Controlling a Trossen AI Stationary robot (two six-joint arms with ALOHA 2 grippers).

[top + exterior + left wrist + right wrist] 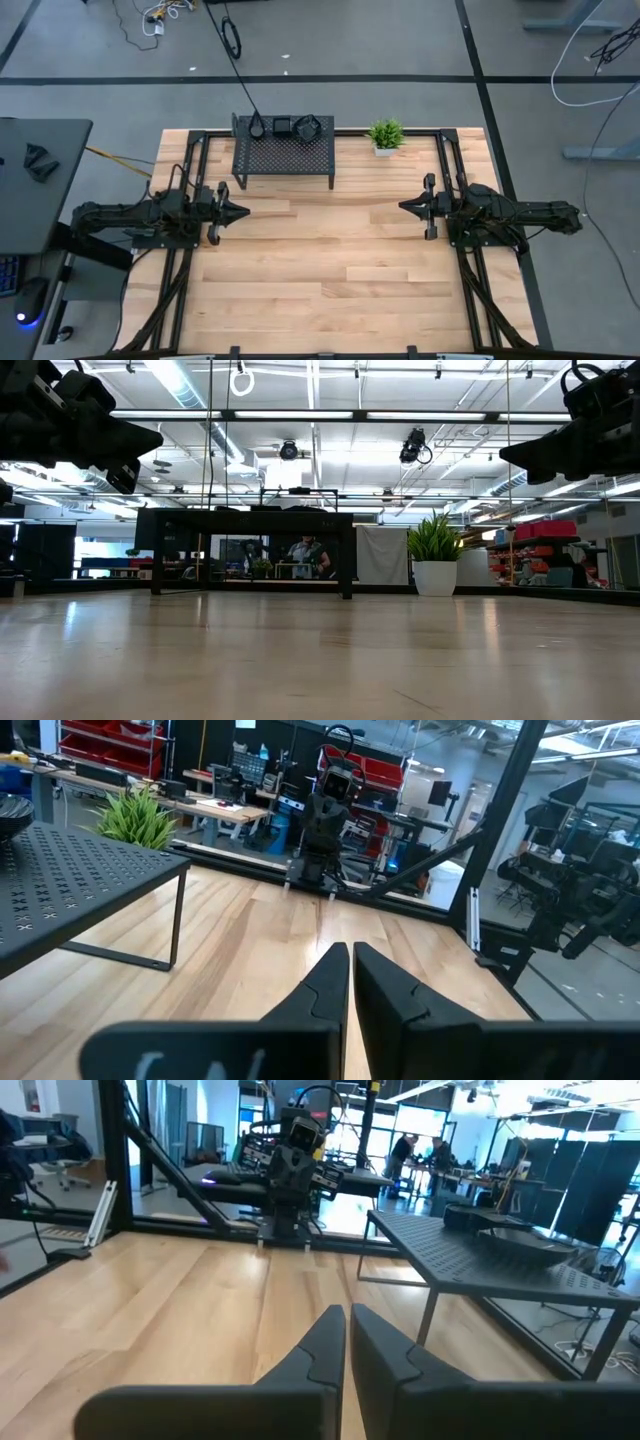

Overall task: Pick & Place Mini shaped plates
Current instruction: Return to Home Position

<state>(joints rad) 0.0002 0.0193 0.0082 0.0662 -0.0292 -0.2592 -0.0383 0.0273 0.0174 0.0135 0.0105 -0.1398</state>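
Observation:
A few small black plates [306, 127] sit on top of the black mesh rack [283, 155], along its far edge. The right wrist view shows a wavy-rimmed one [522, 1246] resting on the mesh. In the left wrist view a dish rim [14, 817] peeks in at the rack's corner. My left gripper [243, 211] hovers shut over the table's left side, pointing right. It appears again in its own wrist view [350, 952]. My right gripper [403, 207] hovers shut over the right side, facing it, and also shows in its wrist view [347, 1312]. Both are well above the wood and clear of the rack.
A small green potted plant [385, 136] stands right of the rack at the far edge. Bare wooden table top [330, 260] spreads between and in front of the two arms. Black frame rails [452, 160] run along the table's sides. People show in the room beyond the table.

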